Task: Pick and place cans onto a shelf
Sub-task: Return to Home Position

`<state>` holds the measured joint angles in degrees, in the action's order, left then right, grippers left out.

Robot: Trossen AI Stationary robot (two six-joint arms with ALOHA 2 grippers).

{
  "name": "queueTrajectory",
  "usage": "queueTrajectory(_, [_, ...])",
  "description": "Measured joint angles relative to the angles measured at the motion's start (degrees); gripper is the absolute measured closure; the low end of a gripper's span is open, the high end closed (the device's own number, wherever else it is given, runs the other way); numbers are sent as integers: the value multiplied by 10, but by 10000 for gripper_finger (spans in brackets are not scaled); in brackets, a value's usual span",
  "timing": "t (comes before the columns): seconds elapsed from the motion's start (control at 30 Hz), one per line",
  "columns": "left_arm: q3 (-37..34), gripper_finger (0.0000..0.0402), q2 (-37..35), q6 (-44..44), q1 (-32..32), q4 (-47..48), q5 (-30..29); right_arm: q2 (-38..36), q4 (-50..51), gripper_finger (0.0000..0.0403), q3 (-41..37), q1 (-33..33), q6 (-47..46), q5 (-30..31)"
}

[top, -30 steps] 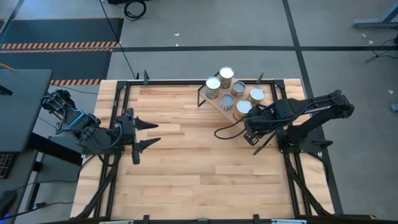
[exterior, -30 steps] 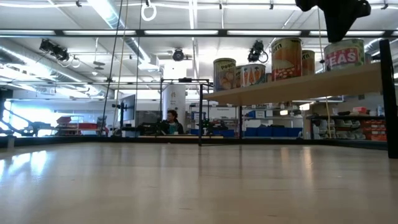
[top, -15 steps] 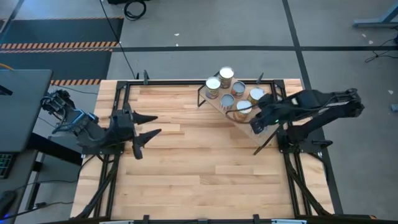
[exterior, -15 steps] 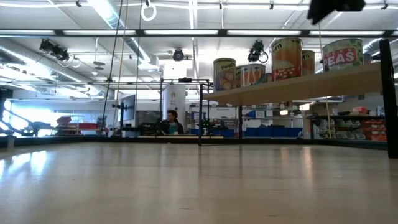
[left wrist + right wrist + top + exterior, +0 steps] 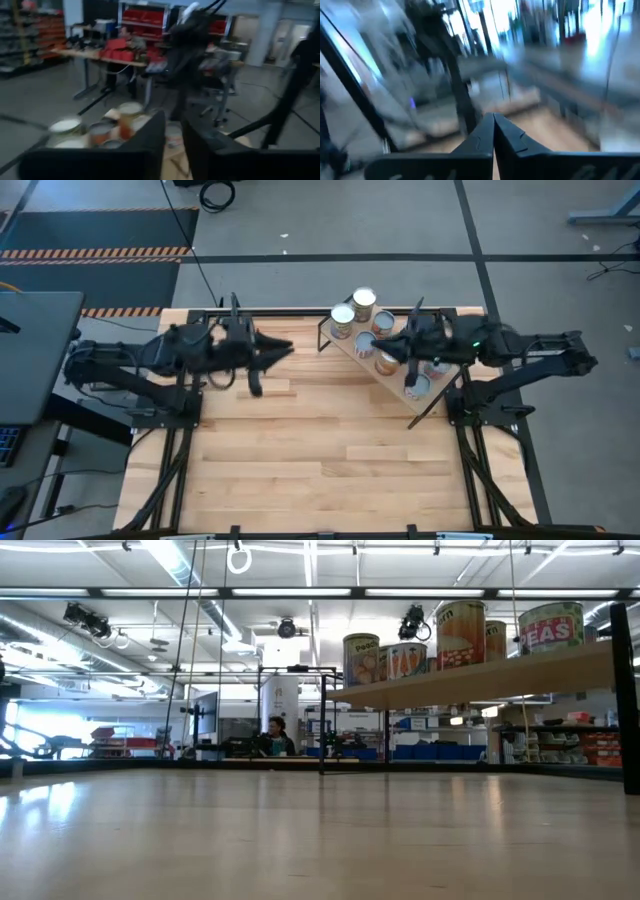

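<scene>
The shelf (image 5: 398, 378), a light-wood plank on a black wire frame, stands at the table's far right and carries several cans (image 5: 363, 300). They show as labelled tins in the low view (image 5: 460, 635), on the plank (image 5: 480, 680). One silver-topped can (image 5: 418, 386) stands at the shelf's near end. My right gripper (image 5: 388, 345) hovers above the shelf's middle, shut and empty (image 5: 493, 119), and its arm hides some cans. My left gripper (image 5: 285, 347) is left of the shelf, raised and pointing at the cans (image 5: 100, 132). Its fingers are a narrow gap apart (image 5: 173, 122) and hold nothing.
The butcher-block tabletop (image 5: 320, 450) shows bare wood in front of the shelf and both arms. A black frame runs along the table's edges (image 5: 200, 315). Beyond the table are a workshop and a seated person (image 5: 277, 735).
My right gripper has risen from the can at the shelf's near end and gone toward the far left, above the shelf, leaving the low view. My left gripper has swung from the left edge toward the far side and the shelf, and its fingers have closed to a narrow gap.
</scene>
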<state>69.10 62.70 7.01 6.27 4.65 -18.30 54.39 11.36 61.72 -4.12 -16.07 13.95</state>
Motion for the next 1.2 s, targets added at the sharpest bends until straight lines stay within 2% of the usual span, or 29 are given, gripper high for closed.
queueTrajectory(0.07, [-21, 361, -24, 8, -38, 4, 25, -11, -64, 395, -3, 5, 50, -6])
queueTrajectory(0.17, [-65, 394, -76, 14, -80, -17, 45, -27, -96, 380, 0, 9, 101, 14])
queueTrajectory(0.27, [-125, 387, -123, 29, -100, -12, 47, -46, -101, 368, 0, 10, 101, 14])
queueTrajectory(0.33, [-159, 379, -146, 62, -103, -4, 18, -55, -102, 364, 1, 9, 94, 14])
queueTrajectory(0.4, [-185, 374, -169, 94, -102, -11, -11, -62, -83, 362, 1, 9, 93, 14])
queueTrajectory(0.5, [-221, 373, -188, 75, -103, -5, -43, -65, -77, 363, 1, 9, 98, 14])
queueTrajectory(0.7, [-250, 378, -194, 94, -102, -15, -55, -75, -29, 363, 1, 9, 156, 6])
queueTrajectory(0.9, [-299, 373, -226, 55, -75, -51, -54, -147, -18, 364, -37, -26, 172, -48])
queueTrajectory(1.07, [-341, 375, -271, 0, -51, -67, -45, -211, -71, 363, -116, -73, 158, -20])
queueTrajectory(1.2, [-366, 376, -309, 29, -23, -49, -18, -267, -48, 362, -148, -91, 124, -15])
